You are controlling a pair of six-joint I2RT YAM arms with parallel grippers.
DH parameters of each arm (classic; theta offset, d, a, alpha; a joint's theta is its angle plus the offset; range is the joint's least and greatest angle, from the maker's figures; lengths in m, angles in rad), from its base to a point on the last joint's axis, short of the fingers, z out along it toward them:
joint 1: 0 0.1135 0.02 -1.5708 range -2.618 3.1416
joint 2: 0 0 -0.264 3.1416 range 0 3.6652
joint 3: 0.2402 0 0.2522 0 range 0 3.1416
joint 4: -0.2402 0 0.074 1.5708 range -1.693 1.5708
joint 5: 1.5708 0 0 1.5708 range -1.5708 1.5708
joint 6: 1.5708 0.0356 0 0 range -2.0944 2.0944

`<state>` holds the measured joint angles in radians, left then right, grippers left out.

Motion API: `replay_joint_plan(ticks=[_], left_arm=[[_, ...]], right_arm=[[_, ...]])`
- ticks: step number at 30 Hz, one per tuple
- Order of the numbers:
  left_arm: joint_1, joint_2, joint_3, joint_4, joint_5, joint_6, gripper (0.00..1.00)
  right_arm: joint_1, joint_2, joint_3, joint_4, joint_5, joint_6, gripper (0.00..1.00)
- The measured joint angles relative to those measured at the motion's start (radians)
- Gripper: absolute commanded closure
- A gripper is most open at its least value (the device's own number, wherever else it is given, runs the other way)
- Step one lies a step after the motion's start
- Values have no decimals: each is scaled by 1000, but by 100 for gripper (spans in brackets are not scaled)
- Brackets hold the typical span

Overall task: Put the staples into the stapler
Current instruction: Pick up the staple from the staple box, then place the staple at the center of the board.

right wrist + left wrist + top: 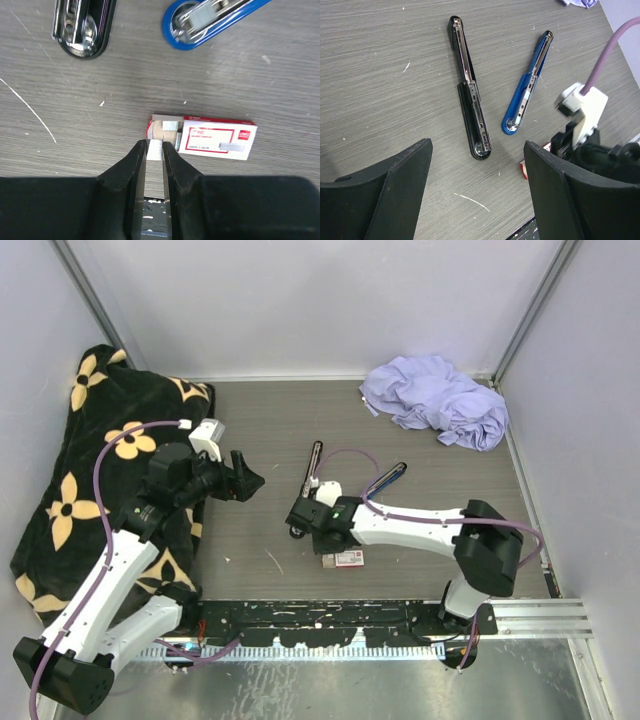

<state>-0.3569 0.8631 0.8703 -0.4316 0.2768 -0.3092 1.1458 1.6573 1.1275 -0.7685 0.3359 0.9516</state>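
One strip (154, 151) pinched in my right claw (154, 145) at box (215, 140) mouth, ready for loading; left claw (477, 146) wide, empty.

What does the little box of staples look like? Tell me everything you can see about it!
The box of staples is small and flat, cardboard by its look, white on top with a red-framed label. It lies flat on the grey table, near the black stapler and the blue stapler, touching neither. One end is slid open, showing a brownish tray and silvery staples inside. The right pincer sits at that open end, pinching a small silvery strip; whether it touches the box is unclear.
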Motion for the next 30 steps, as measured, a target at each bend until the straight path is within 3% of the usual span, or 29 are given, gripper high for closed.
replay_joint_plan(ticks=[7,16,24,30], left_arm=[[0,0,0,0,-4,2,24],[0,0,0,0,-5,2,24],[0,0,0,0,-4,2,24],[0,0,0,0,-4,2,24]], right_arm=[[-132,-102,-23,-11,5,-32,80],[-478,-172,-242,49,-32,-89,79],[-515,-111,-245,117,-66,-110,77],[-520,-92,-262,148,-91,-111,60]])
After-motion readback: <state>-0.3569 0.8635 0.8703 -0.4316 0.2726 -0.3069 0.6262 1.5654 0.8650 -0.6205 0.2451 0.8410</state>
